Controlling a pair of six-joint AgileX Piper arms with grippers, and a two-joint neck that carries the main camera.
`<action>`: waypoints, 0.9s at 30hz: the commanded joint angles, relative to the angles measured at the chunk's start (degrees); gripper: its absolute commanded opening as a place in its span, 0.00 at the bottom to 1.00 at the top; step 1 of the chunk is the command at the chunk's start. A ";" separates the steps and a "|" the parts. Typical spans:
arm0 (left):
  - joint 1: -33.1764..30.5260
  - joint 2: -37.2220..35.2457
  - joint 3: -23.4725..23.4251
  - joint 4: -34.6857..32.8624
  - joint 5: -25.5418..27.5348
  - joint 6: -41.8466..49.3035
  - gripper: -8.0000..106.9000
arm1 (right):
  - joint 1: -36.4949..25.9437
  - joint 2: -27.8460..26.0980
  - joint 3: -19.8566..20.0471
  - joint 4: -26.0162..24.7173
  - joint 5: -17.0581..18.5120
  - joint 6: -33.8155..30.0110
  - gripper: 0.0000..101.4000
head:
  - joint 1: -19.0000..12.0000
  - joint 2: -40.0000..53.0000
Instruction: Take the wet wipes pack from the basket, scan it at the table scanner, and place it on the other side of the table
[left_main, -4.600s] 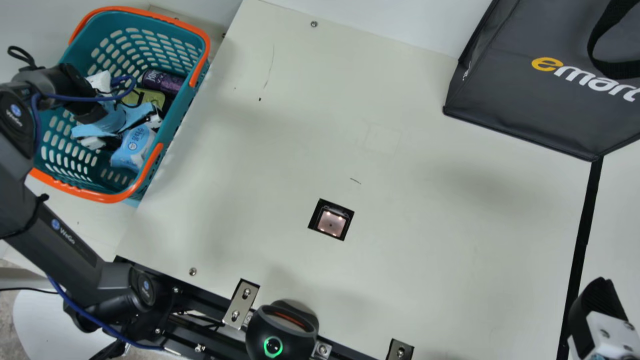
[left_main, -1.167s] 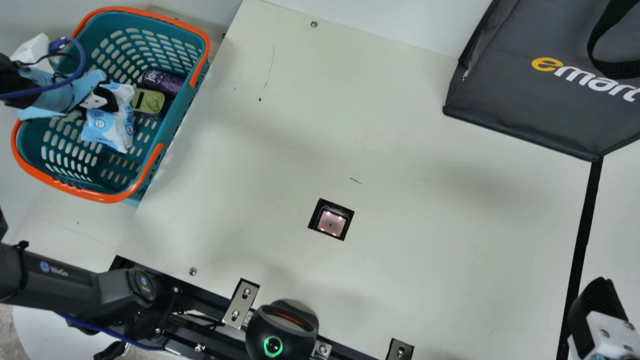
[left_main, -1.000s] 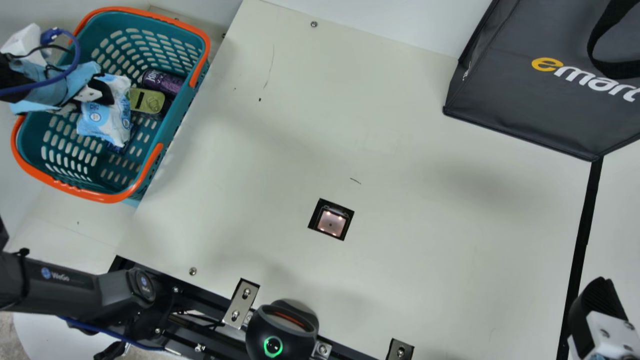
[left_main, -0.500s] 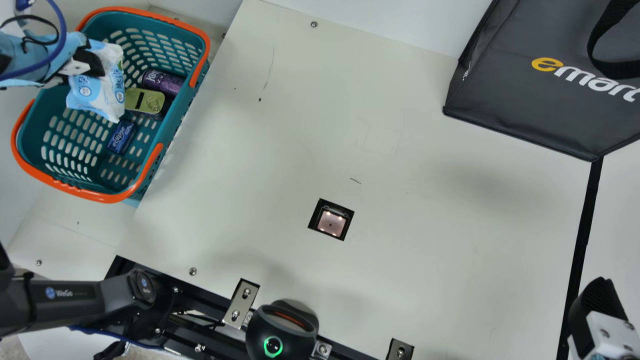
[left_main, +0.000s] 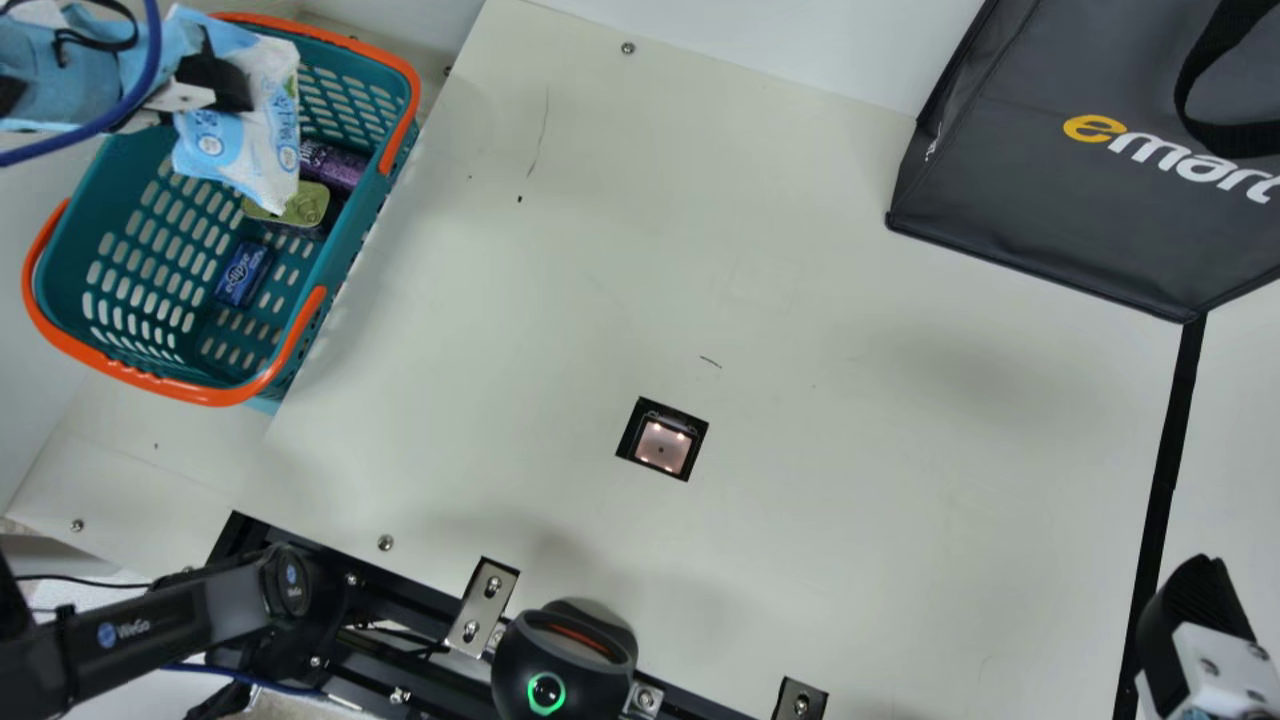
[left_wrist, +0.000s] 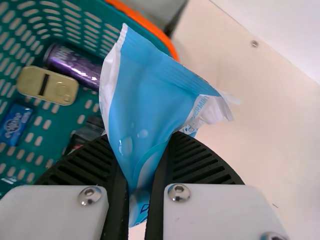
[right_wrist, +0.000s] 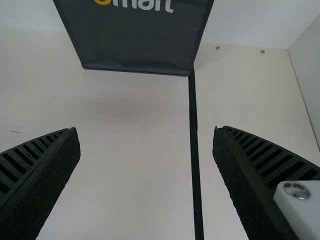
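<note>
Main view: wipes pack (left_main: 240, 150) in my left gripper (left_main: 232, 84).
I pinch it over the basket (left_main: 212, 396), near its far edge; my right gripper (left_main: 1198, 600) stands wide.

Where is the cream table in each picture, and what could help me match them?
Main view: the cream table spans the middle, between basket and bag.
Left wrist view: the cream table lies beside the basket.
Right wrist view: the cream table covers most of the picture.
Shared landmark: the table's edge against the white surface beyond.
</note>
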 joint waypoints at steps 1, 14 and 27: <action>-2.96 -0.82 0.12 -0.05 0.21 -0.75 0.00 | 0.00 0.00 0.00 0.00 0.00 0.00 0.94 | -1.75 0.14; -21.36 -4.06 3.11 2.30 -0.10 -7.69 0.00 | 0.00 0.00 0.00 0.00 0.00 0.00 0.94 | -1.75 0.14; -39.90 -3.12 7.52 6.31 -2.98 -16.95 0.00 | 0.00 0.00 0.00 0.00 0.00 0.00 0.94 | -1.75 0.14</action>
